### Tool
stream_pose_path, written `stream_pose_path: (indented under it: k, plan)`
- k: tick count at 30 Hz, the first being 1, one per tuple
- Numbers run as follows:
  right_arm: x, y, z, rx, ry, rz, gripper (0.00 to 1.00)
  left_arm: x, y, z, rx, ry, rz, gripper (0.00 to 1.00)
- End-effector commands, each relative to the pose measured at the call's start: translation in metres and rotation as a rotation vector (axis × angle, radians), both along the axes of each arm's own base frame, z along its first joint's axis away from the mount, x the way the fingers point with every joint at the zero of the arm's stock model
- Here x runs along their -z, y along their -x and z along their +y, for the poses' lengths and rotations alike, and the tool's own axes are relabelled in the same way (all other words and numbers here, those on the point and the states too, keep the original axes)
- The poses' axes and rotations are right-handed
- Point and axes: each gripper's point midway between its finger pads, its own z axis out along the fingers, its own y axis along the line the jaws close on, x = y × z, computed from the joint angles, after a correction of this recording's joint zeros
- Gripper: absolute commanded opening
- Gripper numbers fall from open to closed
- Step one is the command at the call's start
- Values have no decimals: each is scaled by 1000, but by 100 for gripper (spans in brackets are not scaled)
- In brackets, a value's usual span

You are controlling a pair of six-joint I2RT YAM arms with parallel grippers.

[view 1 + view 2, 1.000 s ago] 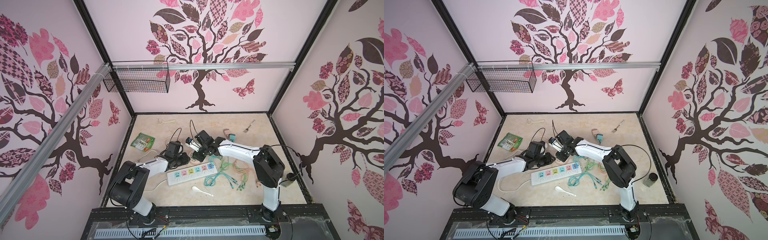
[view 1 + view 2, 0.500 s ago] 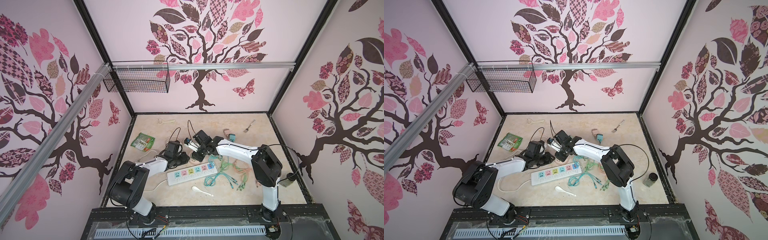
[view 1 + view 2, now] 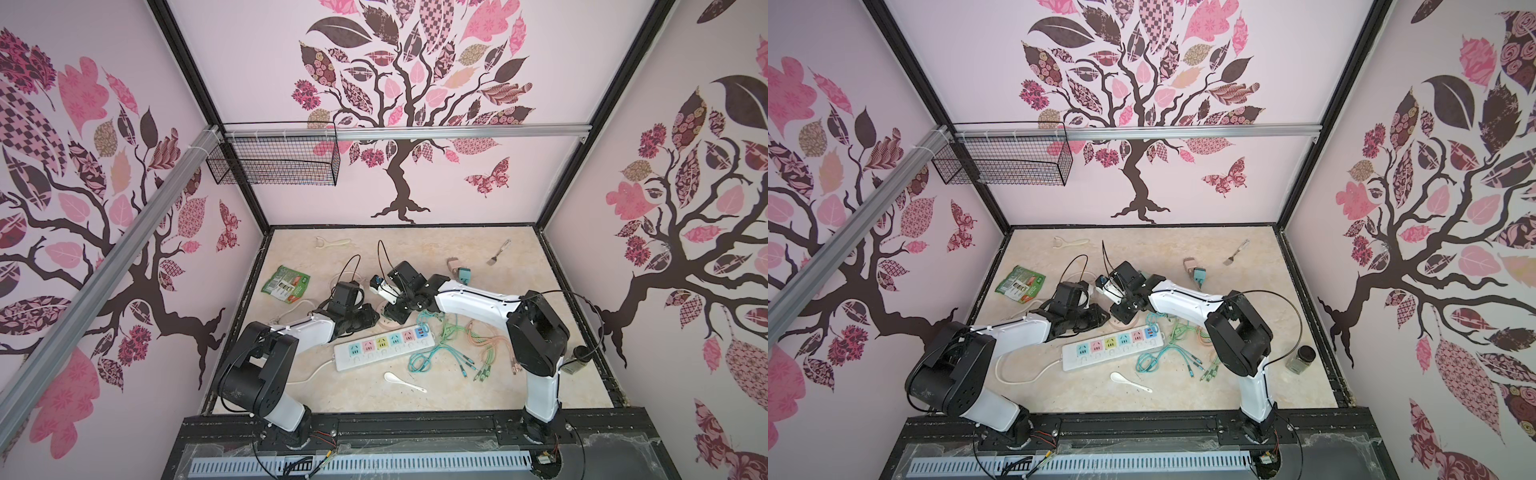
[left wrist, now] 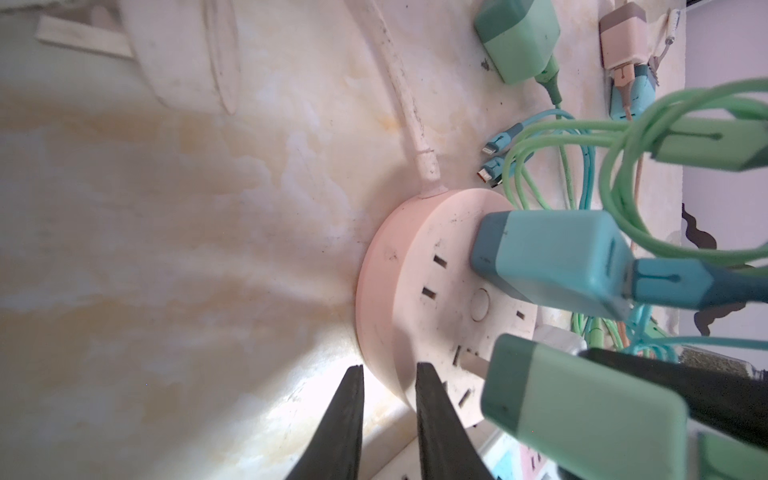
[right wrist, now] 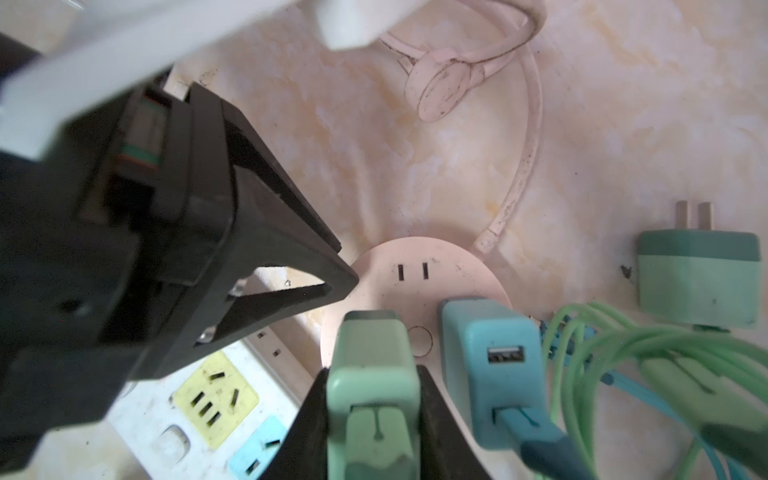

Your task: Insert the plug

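Observation:
A round pink socket (image 4: 415, 266) lies on the table, also seen in the right wrist view (image 5: 453, 266) and in a top view (image 3: 383, 319). My left gripper (image 4: 388, 368) is shut on its rim, one finger on the face and one at the table side. My right gripper (image 5: 372, 370) is shut on a green plug (image 5: 374, 357). The green plug (image 4: 582, 407) stands over the socket face with its prongs partly showing above a slot. A blue plug (image 5: 486, 353) sits seated beside it. In both top views the two grippers (image 3: 372, 318) (image 3: 1121, 309) meet at the socket.
A white power strip (image 3: 382, 347) lies just in front of the socket. Tangled green, blue and orange cables (image 3: 453, 345) spread to its right. A spare green charger (image 5: 698, 278), a white spoon (image 3: 399, 379), a green packet (image 3: 286, 284) and a jar (image 3: 577, 359) lie around.
The right arm has shifted very slightly over the round socket, still holding the green plug. The left arm has stayed put.

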Motion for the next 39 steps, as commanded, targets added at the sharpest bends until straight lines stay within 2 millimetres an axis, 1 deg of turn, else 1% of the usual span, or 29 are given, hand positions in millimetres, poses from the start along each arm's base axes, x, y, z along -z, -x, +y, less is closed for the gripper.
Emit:
stream_pose_path:
  k: [1, 4, 14, 24, 39]
  plan:
    - [-56, -2, 10, 8, -138, -80, 22, -3, -3, 1, -6, 11, -13, 26]
    - [-56, -1, 9, 1, -136, -73, 22, -3, -3, 0, -5, 14, -13, 26]
    - [-25, 4, 1, 6, -52, -16, 22, -3, -2, 0, -5, 18, -12, 26]
    - [-8, 9, -8, 3, 2, 13, 22, -5, -2, 0, -7, 23, -12, 26]
    - [8, 4, -1, -2, 15, 27, 21, -5, -1, 2, -7, 26, -15, 26]
